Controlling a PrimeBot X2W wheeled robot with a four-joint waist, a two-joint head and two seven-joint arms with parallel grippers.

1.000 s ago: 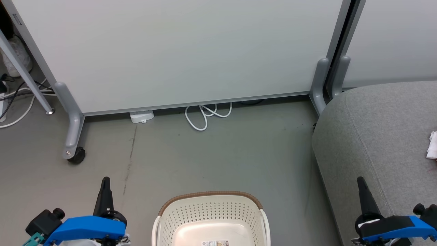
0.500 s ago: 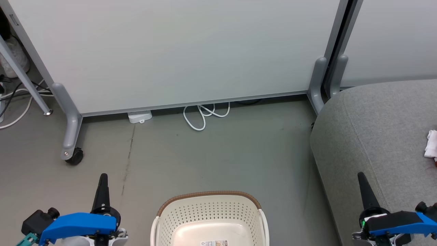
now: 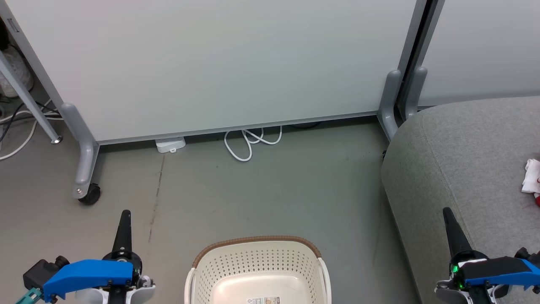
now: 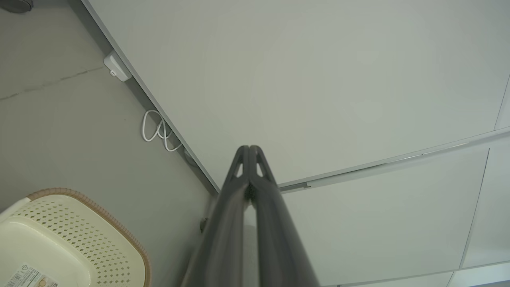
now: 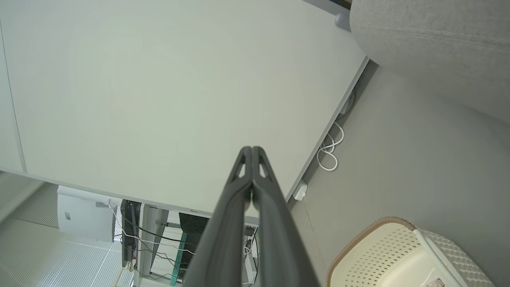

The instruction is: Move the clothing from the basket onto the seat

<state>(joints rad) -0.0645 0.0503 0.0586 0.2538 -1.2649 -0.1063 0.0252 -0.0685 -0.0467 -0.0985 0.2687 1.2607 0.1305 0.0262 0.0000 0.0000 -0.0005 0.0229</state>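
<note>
Plainly, left fingers (image 4: 229, 223) and right fingers (image 5: 231, 223) tight together, both empty, apart from the basket (image 3: 257, 240).

The left gripper (image 3: 125, 214) has two long, dark grey fingers (image 4: 227, 223) tapering to a rounded tip, each with a small triangular cut-out near the end. Behind it sit a bright blue wedge-shaped cover (image 3: 88, 273), a black block (image 3: 42, 272) with a knob, a teal fitting (image 3: 26, 296) and a white casing (image 3: 141, 291). The right gripper (image 3: 446, 212) has matching fingers, a blue-and-black housing (image 3: 498, 272), a white strip (image 3: 472, 262) and a lit green lamp (image 3: 454, 269).
</note>
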